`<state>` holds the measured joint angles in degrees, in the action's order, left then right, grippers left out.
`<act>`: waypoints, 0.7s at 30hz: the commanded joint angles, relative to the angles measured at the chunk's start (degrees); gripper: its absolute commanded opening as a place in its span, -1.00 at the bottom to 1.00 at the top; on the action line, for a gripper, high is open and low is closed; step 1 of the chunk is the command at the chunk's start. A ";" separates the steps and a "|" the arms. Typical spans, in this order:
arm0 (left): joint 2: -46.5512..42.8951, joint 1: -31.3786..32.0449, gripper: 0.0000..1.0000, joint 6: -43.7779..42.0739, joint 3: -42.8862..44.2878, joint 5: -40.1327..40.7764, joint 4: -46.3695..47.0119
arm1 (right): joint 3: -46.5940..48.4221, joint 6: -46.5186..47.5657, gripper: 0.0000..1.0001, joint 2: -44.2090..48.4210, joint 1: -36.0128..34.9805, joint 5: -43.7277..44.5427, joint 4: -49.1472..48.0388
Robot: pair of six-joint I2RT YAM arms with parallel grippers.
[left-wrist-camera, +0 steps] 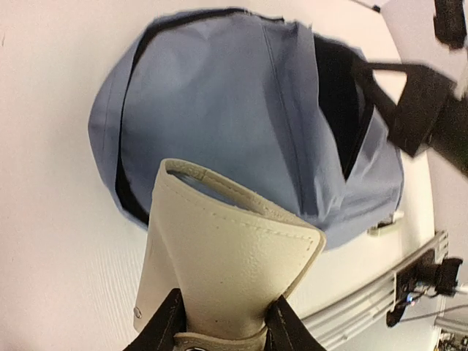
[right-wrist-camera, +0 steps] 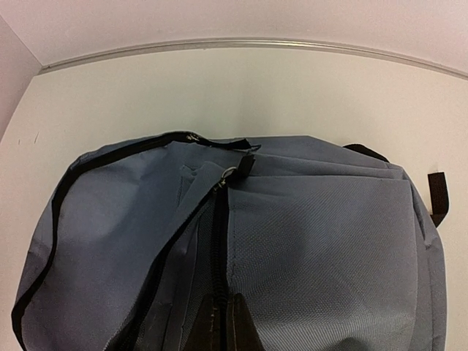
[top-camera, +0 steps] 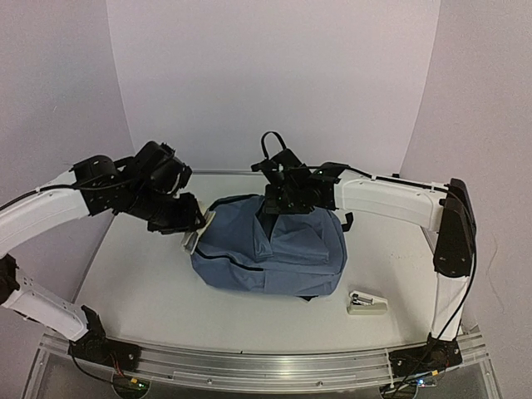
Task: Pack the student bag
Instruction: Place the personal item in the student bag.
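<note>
1. Your left gripper (left-wrist-camera: 224,319) is clamped on the end of a cream pouch (left-wrist-camera: 227,256) at the left side of the student bag (top-camera: 274,249), which lies mid-table (top-camera: 141,283).
2. Your right gripper (right-wrist-camera: 221,322) is pinched closed on the bag's black zip band, on its far side.
3. You have bare table to the left of the bag and along the near edge. A stapler (top-camera: 366,303) sits near the front right corner, apart from the bag.
4. Your left wrist view shows the bag's mouth gaping.

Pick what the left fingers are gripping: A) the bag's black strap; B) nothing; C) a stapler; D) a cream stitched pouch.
D: in the left wrist view a cream stitched pouch sits clamped between the left fingers, beside the student bag.
</note>
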<state>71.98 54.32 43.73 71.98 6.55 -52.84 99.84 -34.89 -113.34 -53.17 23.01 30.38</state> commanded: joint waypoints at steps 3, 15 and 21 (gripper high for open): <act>17.68 -7.42 -0.32 -5.51 15.04 1.54 5.10 | 0.11 -0.09 -1.00 3.52 -0.07 -0.12 -2.76; 35.04 -9.42 0.35 -4.85 26.26 -0.91 1.60 | -0.95 -0.19 -1.00 3.74 -0.05 -0.90 -4.01; 25.31 -11.80 0.67 -5.26 17.22 -7.59 9.13 | -1.28 0.03 -1.00 4.08 -0.05 -0.74 -4.01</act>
<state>106.70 44.67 38.95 93.71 4.45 -49.40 98.49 -34.93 -113.12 -53.17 21.31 28.63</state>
